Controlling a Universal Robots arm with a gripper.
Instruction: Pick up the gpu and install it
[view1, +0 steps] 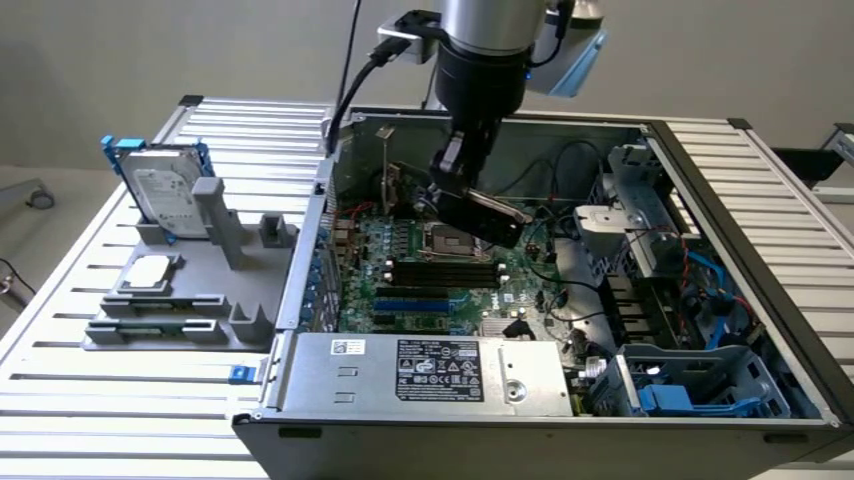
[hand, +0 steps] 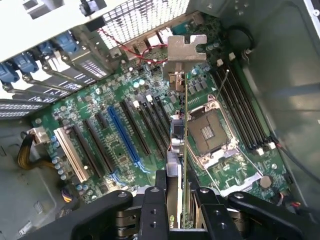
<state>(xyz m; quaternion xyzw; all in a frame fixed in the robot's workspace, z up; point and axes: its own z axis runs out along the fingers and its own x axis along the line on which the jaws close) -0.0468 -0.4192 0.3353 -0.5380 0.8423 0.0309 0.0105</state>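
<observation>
Your claw is clenched on the gpu, gripping its thin edge from both sides. You have the gpu inside the open case, over the green board and just beside the square socket. Its silver end points at the back wall.

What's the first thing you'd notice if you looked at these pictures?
The big open computer case with its green motherboard catches the eye first. Above the board, the robot's end effector grips the gpu, a thin card with a silver bracket. At the exterior view's left, a hard drive in a blue frame stands on a grey holder.
</observation>
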